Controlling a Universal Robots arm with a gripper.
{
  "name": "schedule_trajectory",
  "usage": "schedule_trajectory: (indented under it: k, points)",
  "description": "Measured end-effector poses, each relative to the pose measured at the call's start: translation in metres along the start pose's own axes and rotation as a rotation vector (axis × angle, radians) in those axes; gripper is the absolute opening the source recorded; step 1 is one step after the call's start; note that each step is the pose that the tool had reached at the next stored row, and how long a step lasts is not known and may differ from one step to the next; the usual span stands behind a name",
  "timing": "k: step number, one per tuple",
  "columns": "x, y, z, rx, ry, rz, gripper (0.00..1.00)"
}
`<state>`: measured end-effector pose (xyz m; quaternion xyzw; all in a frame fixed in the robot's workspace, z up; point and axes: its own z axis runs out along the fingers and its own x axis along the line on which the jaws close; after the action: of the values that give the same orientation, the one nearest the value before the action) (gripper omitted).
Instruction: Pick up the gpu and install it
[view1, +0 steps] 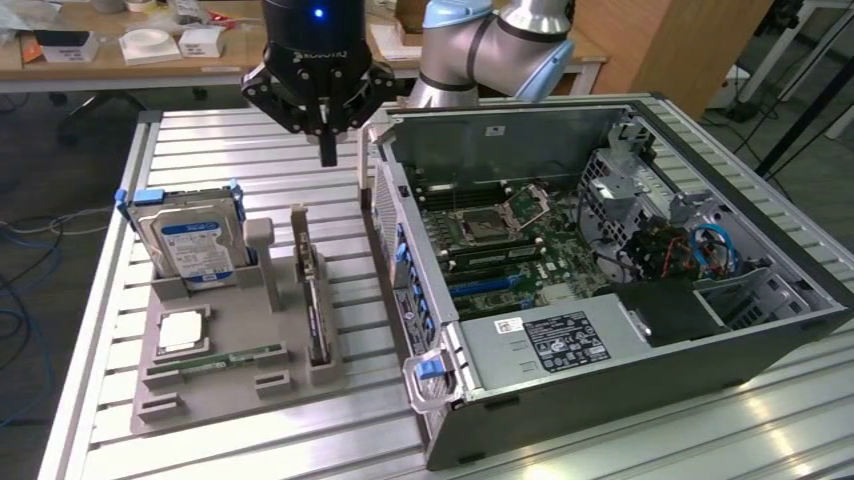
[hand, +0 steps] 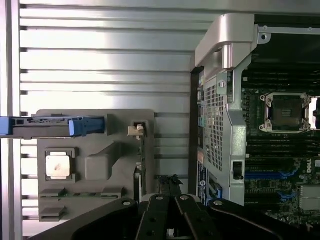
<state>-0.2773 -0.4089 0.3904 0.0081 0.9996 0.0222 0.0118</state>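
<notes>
The gpu (view1: 311, 300) stands on edge in a slot of the grey holder (view1: 200, 400), its silver bracket end nearest the gripper (view1: 327, 155) and its length running away from it. The card sits well below the gripper and a little off to one side, clear of the fingers. They are pressed fully together and carry nothing. The tool hangs over the slatted table (view1: 227, 150), between the holder on one flank and the open computer case (view1: 534, 130) on the other. From the wrist, the gpu (hand: 141, 150) shows as a thin edge just beyond the gripper (hand: 170, 192). The hard drive (view1: 194, 245) stands upright in the same holder, farther from the tool than the card.
</notes>
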Motion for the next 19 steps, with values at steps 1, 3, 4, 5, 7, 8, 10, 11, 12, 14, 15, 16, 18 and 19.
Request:
schedule_trajectory:
  k: [1, 3, 4, 5, 7, 8, 10, 11, 12, 14, 15, 16, 18, 19]
  points:
    - [0.001, -0.0002, 0.0000, -0.0001, 0.0000, -0.001, 0.11]
    - [0.004, -0.0005, -0.0001, -0.0001, 0.0001, -0.002, 0.11]
    - [0.005, -0.0006, -0.0001, -0.0001, 0.0001, -0.003, 0.11]
    - [0.006, -0.0007, -0.0002, -0.0001, 0.0001, -0.004, 0.11]
    - [0.008, -0.0008, -0.0002, -0.0001, 0.0002, -0.005, 0.11]
    - [0.010, -0.0009, -0.0002, -0.0002, 0.0001, -0.005, 0.11]
    - [0.012, -0.0009, -0.0003, -0.0002, 0.0002, -0.006, 0.11]
    - [0.013, -0.0010, -0.0003, -0.0002, 0.0002, -0.006, 0.11]
    - [0.014, -0.0010, -0.0003, -0.0002, 0.0002, -0.006, 0.11]
    - [0.014, -0.0010, -0.0003, -0.0002, 0.0002, -0.006, 0.11]
    - [0.014, -0.0010, -0.0003, -0.0002, 0.0003, -0.006, 0.11]
    - [0.014, -0.0010, -0.0003, -0.0002, 0.0003, -0.006, 0.11]
    - [0.014, -0.0010, -0.0003, -0.0002, 0.0003, -0.006, 0.11]
    - [0.014, -0.0010, -0.0003, -0.0002, 0.0003, -0.006, 0.11]
